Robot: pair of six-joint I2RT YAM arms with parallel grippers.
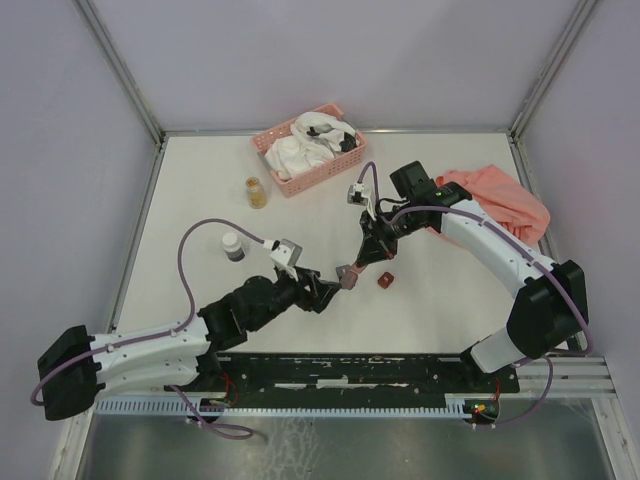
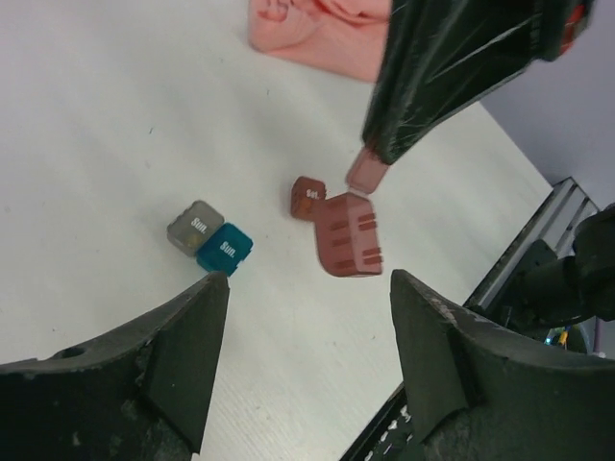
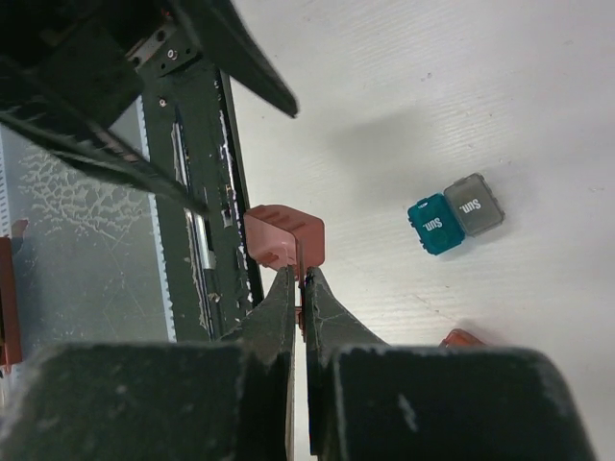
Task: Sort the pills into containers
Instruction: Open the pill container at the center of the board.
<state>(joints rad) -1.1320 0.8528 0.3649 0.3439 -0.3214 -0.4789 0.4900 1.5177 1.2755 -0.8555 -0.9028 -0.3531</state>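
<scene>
A: Gripping what on the right?

B: Pinching the thin hinged lid of one dark red box (image 3: 283, 235), with the right gripper (image 3: 300, 279) squeezed tight on that flap. Holding by the lid, most likely, to leave the mouth gaping for filling. Hanging clear of the surface (image 3: 480, 77), not resting a corner on it.

A: And doing what on the left?

B: Hovering with the left gripper (image 2: 307, 280) spread wide, nothing between the fingers, facing the box from its 8 o'clock in the overhead view. Probably standing by to steady it.

A: Lying where, the rest?

B: Sitting on the surface in the left wrist view: the second dark red box (image 2: 307, 199), marked "Sat.", near the held one at its 11 o'clock. Also the grey box (image 2: 195, 228) and the teal box (image 2: 225, 250), pressing side by side at its 9 o'clock, lids down, seemingly next in line.

A: Getting any pills (image 1: 257, 197) yet?

B: Not yet, judging from here. Sitting as an amber mass in the jar (image 1: 257, 186), standing upright well apart at 11 o'clock from both grippers overhead, just off the pink basket (image 1: 320, 180) at its 8 o'clock corner.
</scene>
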